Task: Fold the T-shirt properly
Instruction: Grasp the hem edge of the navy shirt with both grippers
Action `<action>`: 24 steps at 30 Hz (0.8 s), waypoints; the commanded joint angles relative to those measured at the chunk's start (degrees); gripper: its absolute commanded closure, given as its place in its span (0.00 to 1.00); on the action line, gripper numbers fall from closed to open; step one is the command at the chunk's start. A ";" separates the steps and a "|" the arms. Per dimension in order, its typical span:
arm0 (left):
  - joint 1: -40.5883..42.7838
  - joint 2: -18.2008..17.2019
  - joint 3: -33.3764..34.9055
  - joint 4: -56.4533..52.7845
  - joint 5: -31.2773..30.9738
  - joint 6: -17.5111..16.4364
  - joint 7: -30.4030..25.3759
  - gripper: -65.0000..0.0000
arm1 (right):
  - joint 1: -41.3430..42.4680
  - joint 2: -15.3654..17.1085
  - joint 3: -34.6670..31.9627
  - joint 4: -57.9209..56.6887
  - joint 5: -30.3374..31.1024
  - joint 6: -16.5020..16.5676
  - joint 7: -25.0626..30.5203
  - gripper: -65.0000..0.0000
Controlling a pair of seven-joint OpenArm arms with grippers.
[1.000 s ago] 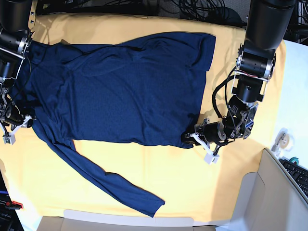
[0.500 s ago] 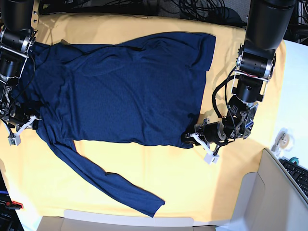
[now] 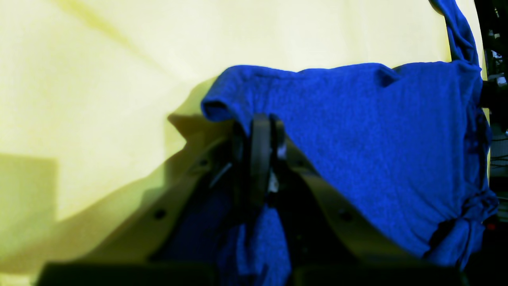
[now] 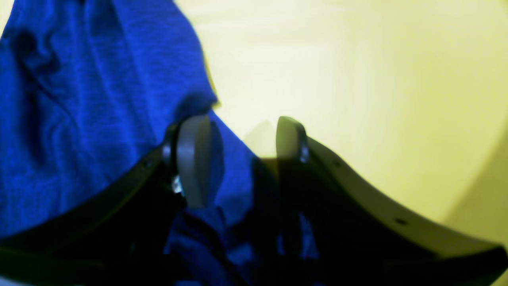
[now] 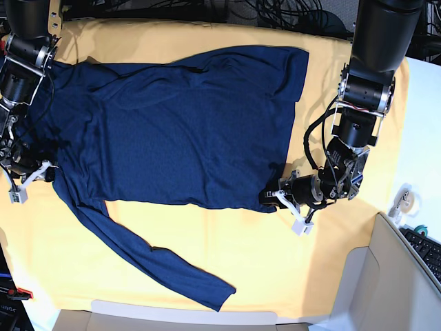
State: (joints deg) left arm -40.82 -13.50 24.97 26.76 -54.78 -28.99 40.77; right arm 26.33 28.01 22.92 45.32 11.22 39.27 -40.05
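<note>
- On top of the big yellow cloth the navy T-shirt lies spread out pretty flat, taking up most of the middle of the base view, with a few soft wrinkles near the top edge.
- One long sleeve trails off diagonally toward the bottom of that view and ends near the cloth's lower edge.
- Left gripper sits at the shirt's bottom corner on the right side of the base view. Its wrist camera shows the jaws pinched tight together with blue fabric caught between them, so it's got hold of that corner, and the fabric there is bunched up a little off the cloth.
- Right gripper is over at the far left edge of the base view, right by the shoulder end of the shirt.
- From its wrist view the jaws stand apart with a clear gap. One finger rests over the shirt's edge and the other is over bare yellow cloth, with a strip of blue fabric between them. It isn't squeezing anything.
- Off to the right there's a white table with a keyboard poking in at the corner, plus a beige box along the bottom right.
</note>
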 commanded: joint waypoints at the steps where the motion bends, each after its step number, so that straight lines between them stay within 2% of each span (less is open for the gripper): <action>1: -1.16 -0.35 -0.05 0.18 1.73 0.91 1.29 1.00 | 1.15 0.78 1.13 1.23 0.60 0.25 1.06 0.59; 6: -1.16 -0.35 -0.05 0.18 1.73 0.91 1.29 1.00 | 0.27 0.43 6.93 1.23 0.60 0.43 1.15 0.59; 13: -1.16 -0.35 -0.05 0.27 1.73 0.82 1.29 1.00 | -0.79 -1.24 7.02 5.19 0.60 0.73 0.98 0.59; 17: -1.16 -0.35 -0.05 0.27 1.73 0.82 1.29 1.00 | -0.70 -2.38 7.02 6.33 0.60 0.73 -1.05 0.59; 24: -1.16 -0.35 0.04 0.27 1.73 0.82 1.29 1.00 | -1.14 -2.56 7.02 4.92 0.51 0.73 -0.61 0.59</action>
State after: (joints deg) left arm -40.82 -13.47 24.97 26.76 -54.74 -29.08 40.69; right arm 23.99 24.16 29.71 49.58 11.09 39.68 -41.41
